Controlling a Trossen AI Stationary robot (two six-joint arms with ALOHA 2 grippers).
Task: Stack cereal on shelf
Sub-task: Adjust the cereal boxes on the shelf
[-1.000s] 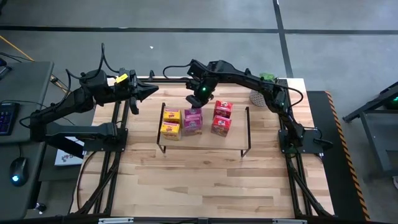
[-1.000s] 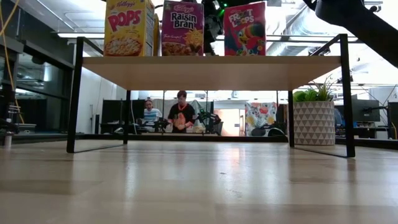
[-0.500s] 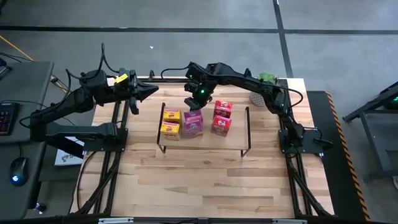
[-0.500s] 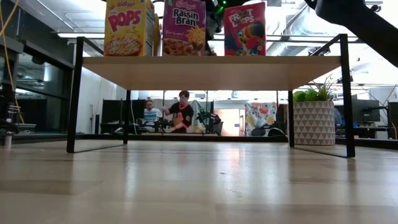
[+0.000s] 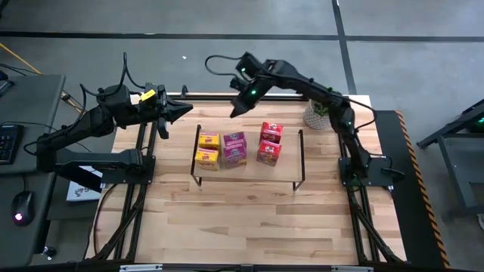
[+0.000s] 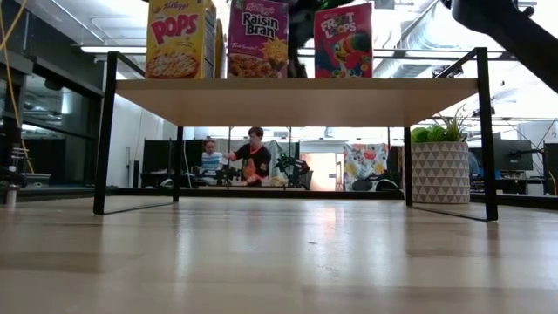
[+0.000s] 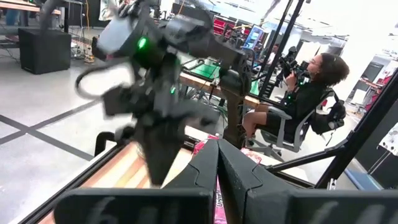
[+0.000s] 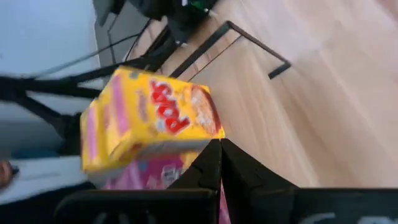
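Six small cereal boxes stand on the shelf's light wood top: two yellow, two magenta, two red. In the low view three printed fronts show above the shelf top: yellow, magenta, red. My right gripper is shut and hangs above the shelf's far edge, clear of the boxes; its wrist view looks past the shut fingertips at a yellow box. My left gripper is shut and waits off the shelf's far left corner.
A potted green plant stands at the table's far right, behind the shelf's right wire leg. Bare tabletop lies on the near side of the shelf. People sit in the room beyond the table.
My right gripper has risen from just over the far magenta box and drawn back toward the table's far edge, the arm swinging up. The six boxes stand where they stood. The left arm has kept still.
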